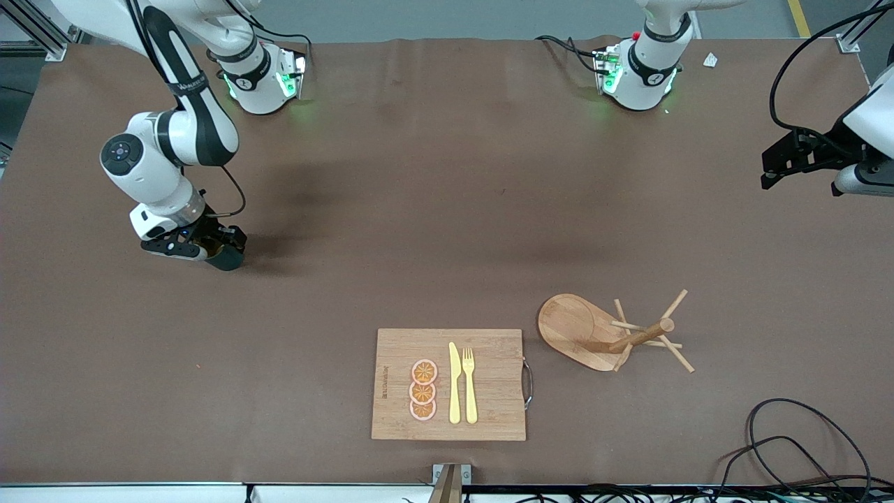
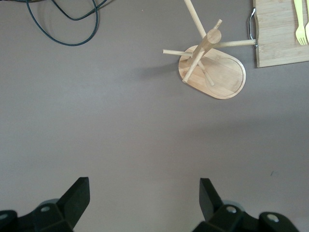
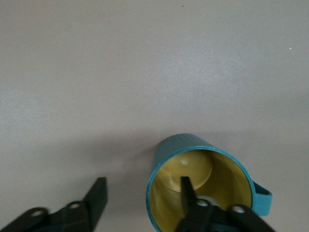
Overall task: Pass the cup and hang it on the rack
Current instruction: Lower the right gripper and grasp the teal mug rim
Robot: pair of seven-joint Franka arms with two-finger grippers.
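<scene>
The dark teal cup (image 1: 228, 258) stands upright on the table toward the right arm's end; the right wrist view shows its yellow inside (image 3: 227, 179) and its handle. My right gripper (image 1: 209, 253) is low at the cup and open (image 3: 142, 186): one finger reaches inside the cup, the other stays outside, well clear of the wall. The wooden rack (image 1: 573, 325) stands toward the left arm's end, beside the cutting board, and also shows in the left wrist view (image 2: 227, 72). My left gripper (image 1: 768, 178) waits in the air at its end of the table, open and empty (image 2: 145, 198).
A bamboo cutting board (image 1: 398, 363) with a yellow knife (image 1: 454, 384), a yellow fork (image 1: 469, 384) and orange slices (image 1: 423, 390) lies near the front camera. Black cables (image 1: 789, 447) lie at the table's corner near the rack.
</scene>
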